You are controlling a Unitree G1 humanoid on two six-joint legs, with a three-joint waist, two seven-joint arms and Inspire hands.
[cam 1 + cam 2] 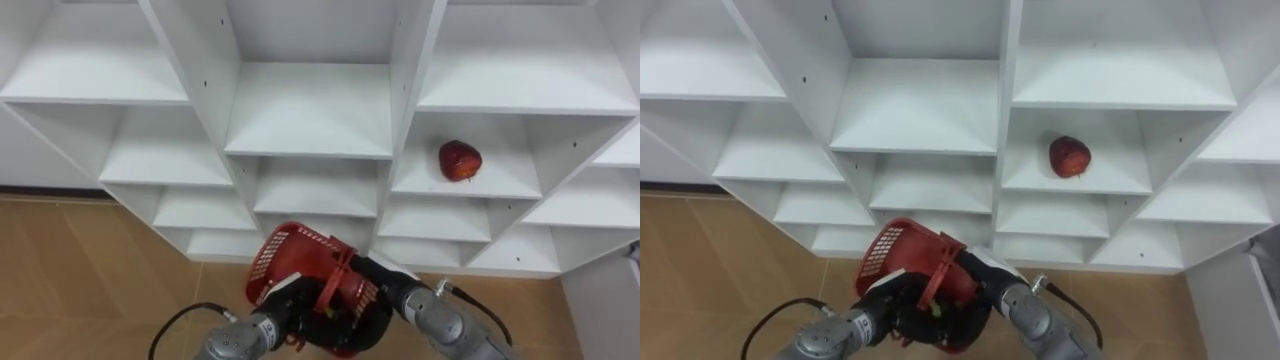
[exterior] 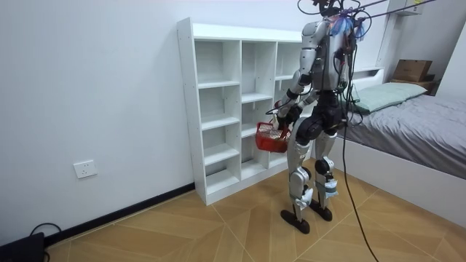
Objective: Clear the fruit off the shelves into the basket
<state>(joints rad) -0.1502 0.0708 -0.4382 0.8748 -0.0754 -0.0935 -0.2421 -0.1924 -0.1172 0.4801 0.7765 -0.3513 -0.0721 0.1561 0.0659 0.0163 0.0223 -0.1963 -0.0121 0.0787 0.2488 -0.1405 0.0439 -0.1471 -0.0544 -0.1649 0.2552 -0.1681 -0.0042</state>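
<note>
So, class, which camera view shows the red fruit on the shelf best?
The left eye view: the red fruit lies unobstructed on its shelf. The right eye view shows it much the same. In the room view the robot stands before that part of the closet.

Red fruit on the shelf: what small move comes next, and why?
Probably raise the right robot hand from the red basket toward the red fruit. The fruit lies in the white shelf unit, above and right of the basket, while the left robot hand is also at the basket and may carry it.
</note>
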